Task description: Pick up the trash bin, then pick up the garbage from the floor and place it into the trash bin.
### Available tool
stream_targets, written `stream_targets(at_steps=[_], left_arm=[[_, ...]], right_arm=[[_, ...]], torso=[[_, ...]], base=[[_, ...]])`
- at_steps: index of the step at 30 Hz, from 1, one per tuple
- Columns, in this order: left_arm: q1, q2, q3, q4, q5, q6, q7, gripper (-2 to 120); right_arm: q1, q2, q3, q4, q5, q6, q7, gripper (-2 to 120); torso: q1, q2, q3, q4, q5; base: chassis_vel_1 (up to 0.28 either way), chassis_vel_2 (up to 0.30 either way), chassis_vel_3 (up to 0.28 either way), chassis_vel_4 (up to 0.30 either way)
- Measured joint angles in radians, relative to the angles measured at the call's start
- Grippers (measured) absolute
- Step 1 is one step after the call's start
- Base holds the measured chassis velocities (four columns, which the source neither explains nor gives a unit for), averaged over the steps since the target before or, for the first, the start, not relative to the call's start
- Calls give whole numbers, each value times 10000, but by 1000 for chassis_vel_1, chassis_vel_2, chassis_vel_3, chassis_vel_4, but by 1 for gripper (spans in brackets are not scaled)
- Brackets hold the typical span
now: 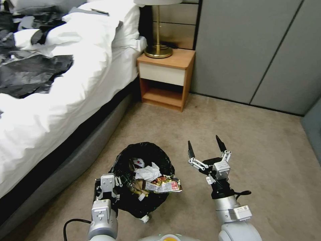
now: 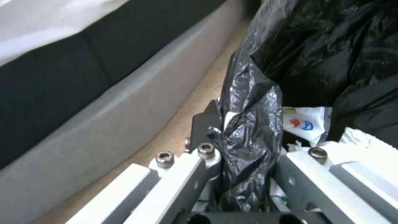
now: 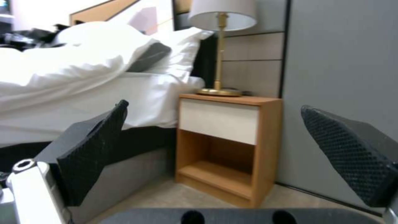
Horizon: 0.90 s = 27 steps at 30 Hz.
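Beige bedroom carpet beside a white-sheeted bed (image 1: 50, 110), our bin held near the middle.

We hold the small round bin with the crinkled black bag liner (image 1: 142, 177) by its left rim, our left gripper (image 2: 244, 146) pinching a fold of liner and rim between its fingers. Crumpled white tissue and colourful wrappers (image 1: 157, 180) already lie inside. We judge that keeping the bin level matters most, so nothing spills. Our right gripper (image 1: 205, 149) hovers just right of the bin, arm raised, fingers spread wide and empty.
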State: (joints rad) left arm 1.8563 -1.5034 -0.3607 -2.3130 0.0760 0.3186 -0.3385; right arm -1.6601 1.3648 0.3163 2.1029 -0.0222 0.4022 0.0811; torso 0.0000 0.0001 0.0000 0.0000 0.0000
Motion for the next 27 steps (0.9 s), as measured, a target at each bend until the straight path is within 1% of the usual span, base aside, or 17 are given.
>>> stream_targets(at_steps=[7, 21, 27], left_arm=[[32, 6, -35, -57, -12, 12, 0, 3], [109, -8, -63, -130, -13, 20, 1, 3], [123, -8, -64, -161, -11, 20, 1, 3]], right_arm=[[32, -18, 10, -17, 1, -50, -4, 100], [130, -71, 59, 53, 67, -201, -32, 100], [98, -93, -16, 159, 223, -370, 9, 100]], torso=[[0, 0, 0, -1, 0], [-1, 0, 0, 1, 0], [0, 0, 0, -2, 0]], base=[[93, 103, 83, 96], [126, 132, 137, 129], [121, 118, 110, 112]])
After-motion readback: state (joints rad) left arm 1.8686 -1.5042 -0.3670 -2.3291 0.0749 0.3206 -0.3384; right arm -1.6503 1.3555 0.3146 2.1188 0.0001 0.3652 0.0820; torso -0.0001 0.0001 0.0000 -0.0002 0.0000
